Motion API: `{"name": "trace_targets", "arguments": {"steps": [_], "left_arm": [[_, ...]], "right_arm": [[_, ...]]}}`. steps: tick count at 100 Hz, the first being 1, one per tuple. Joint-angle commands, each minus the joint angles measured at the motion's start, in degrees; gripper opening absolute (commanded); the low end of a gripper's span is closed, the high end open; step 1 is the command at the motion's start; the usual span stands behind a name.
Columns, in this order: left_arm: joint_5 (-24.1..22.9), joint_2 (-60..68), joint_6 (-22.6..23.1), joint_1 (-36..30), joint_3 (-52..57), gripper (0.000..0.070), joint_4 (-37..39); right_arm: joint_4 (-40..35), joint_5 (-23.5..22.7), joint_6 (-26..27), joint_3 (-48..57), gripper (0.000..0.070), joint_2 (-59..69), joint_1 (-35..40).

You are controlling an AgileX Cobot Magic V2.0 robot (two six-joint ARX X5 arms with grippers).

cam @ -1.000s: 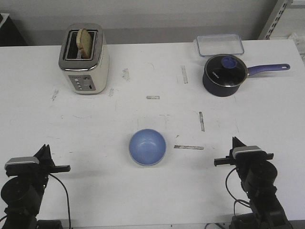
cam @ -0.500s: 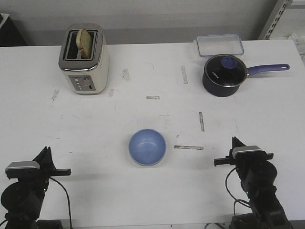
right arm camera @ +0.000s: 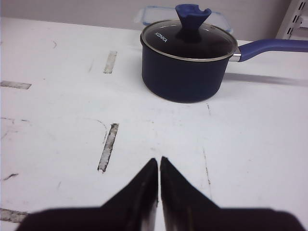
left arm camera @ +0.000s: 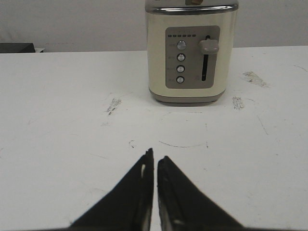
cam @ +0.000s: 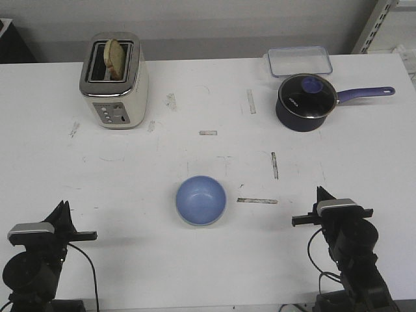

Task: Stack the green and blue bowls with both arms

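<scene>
**Two arms parked, one bowl showing**

Table point(cam: 208, 273) carried the toaster point(left arm camera: 191, 50), directly ahead of the left fingers, and the saucepan point(right arm camera: 185, 65), ahead of the right fingers. Blue bowl point(cam: 201, 200) sat between both grippers, well apart from each; only the front view showed it. No green bowl was distinguishable. Left gripper point(left arm camera: 154, 163) had shifted slightly over the last second; right gripper point(right arm camera: 159, 164) had not moved. Both were closed, empty. Judged: stacking likely finished.

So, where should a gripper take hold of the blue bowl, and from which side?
Probably the rim of the blue bowl, pinched from above with one finger inside. It sits upright and open, shallow and round, with no handle. It lies between both arms, so either side seems reachable.
</scene>
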Motion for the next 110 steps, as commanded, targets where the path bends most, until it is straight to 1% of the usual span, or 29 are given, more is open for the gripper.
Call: {"name": "trace_targets", "arguments": {"steps": [1, 12, 24, 36, 43, 60, 110], "left_arm": [[-0.3, -1.8, 0.8, -0.1, -4.0, 0.0002, 3.6], [0.1, -7.5, 0.8, -0.1, -12.8, 0.0002, 9.9], [0.2, -13.2, 0.8, -0.1, -19.7, 0.0002, 11.4], [0.1, -13.0, 0.8, -0.1, -24.5, 0.0002, 16.5], [0.1, -13.0, 0.8, 0.0, -24.4, 0.0003, 15.5], [0.2, -13.0, 0.8, 0.0, -24.4, 0.0003, 16.8], [0.2, -13.0, 0.8, 0.0, -24.4, 0.0003, 16.8]], "right_arm": [[0.6, 0.0, -0.1, 0.3, 0.0, 0.3, 0.1], [0.6, 0.0, -0.1, 0.3, 0.0, 0.3, 0.1], [0.6, 0.0, -0.1, 0.3, 0.0001, 0.3, 0.1], [0.5, 0.0, -0.1, 0.3, 0.0, 0.3, 0.1], [0.9, 0.0, -0.1, 0.3, 0.0, 0.2, 0.1], [1.0, 0.0, -0.1, 0.3, 0.0001, 0.2, 0.1], [1.4, 0.0, -0.1, 0.3, 0.0001, 0.2, 0.1]]}}
